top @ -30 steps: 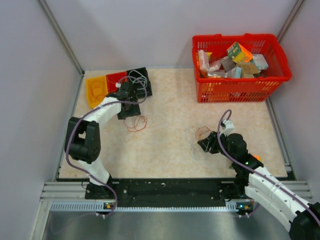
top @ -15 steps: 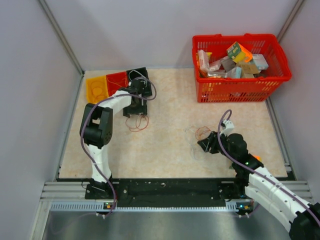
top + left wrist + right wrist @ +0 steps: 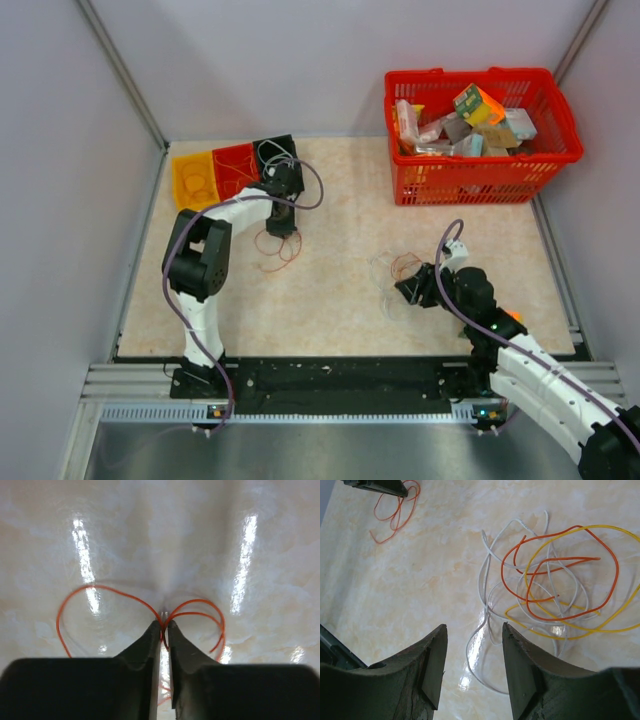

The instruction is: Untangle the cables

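Observation:
A loose orange cable [image 3: 277,248] lies on the beige table just in front of the trays. My left gripper [image 3: 283,230] points down on it, and in the left wrist view the left gripper [image 3: 164,625] is shut on the orange cable [image 3: 95,586], whose loops spread out to both sides of the fingertips. A snarl of white, orange and yellow cables [image 3: 400,268] lies at centre right. My right gripper [image 3: 405,290] hovers at its near-right edge. In the right wrist view the right gripper [image 3: 474,626] is open, with a white cable [image 3: 485,580] loop below the gap and nothing held.
Orange [image 3: 192,178], red [image 3: 232,160] and black [image 3: 280,150] trays sit at the back left; the black one holds a pale cable. A red basket [image 3: 480,175] full of packages stands at the back right. Walls border the table on both sides.
My left gripper moved a little to the right and down to the orange cable and shut on it. The right arm and the snarl have not moved.

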`<state>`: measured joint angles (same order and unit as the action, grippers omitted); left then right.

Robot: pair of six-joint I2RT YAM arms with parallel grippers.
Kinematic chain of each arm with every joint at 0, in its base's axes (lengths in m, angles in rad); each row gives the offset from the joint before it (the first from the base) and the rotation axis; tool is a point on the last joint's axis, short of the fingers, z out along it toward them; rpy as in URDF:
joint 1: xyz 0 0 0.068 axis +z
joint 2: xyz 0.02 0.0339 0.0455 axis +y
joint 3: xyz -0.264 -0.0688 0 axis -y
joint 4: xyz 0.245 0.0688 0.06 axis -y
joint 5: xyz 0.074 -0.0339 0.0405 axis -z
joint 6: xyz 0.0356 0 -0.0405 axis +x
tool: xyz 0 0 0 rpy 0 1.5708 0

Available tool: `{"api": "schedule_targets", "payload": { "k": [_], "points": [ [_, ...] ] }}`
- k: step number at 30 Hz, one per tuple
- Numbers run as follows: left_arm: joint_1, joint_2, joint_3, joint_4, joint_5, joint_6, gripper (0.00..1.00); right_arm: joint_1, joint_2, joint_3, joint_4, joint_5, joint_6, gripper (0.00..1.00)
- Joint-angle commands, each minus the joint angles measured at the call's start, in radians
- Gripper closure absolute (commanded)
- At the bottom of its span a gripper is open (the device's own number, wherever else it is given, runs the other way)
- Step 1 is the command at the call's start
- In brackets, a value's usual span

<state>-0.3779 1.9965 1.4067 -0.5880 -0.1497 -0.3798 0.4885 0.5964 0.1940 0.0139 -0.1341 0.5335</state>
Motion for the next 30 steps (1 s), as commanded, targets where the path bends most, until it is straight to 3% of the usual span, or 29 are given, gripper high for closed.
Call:
{"api": "schedule_targets", "payload": {
  "k": [1, 7, 15, 25, 30],
  "points": [
    [0.007, -0.002, -0.022, -0.022, -0.045, 0.002, 1.00, -0.007, -0.007, -0.001, 0.026, -0.009, -0.013, 0.52],
    [0.026, -0.071, -0.017, -0.030, -0.103, -0.034, 1.00, -0.007, -0.015, -0.002, 0.023, -0.006, -0.013, 0.52],
    [0.198, -0.220, -0.002, -0.033, -0.068, -0.108, 1.00, -0.007, -0.004, -0.004, 0.031, -0.010, -0.013, 0.52],
    [0.434, -0.140, 0.310, -0.116, -0.105, -0.185, 1.00, -0.007, 0.005, -0.002, 0.038, -0.013, -0.012, 0.52],
    [0.528, -0.021, 0.472, -0.047, 0.057, -0.218, 1.00, -0.007, 0.006, -0.004, 0.041, -0.010, -0.012, 0.52]
  ]
}}
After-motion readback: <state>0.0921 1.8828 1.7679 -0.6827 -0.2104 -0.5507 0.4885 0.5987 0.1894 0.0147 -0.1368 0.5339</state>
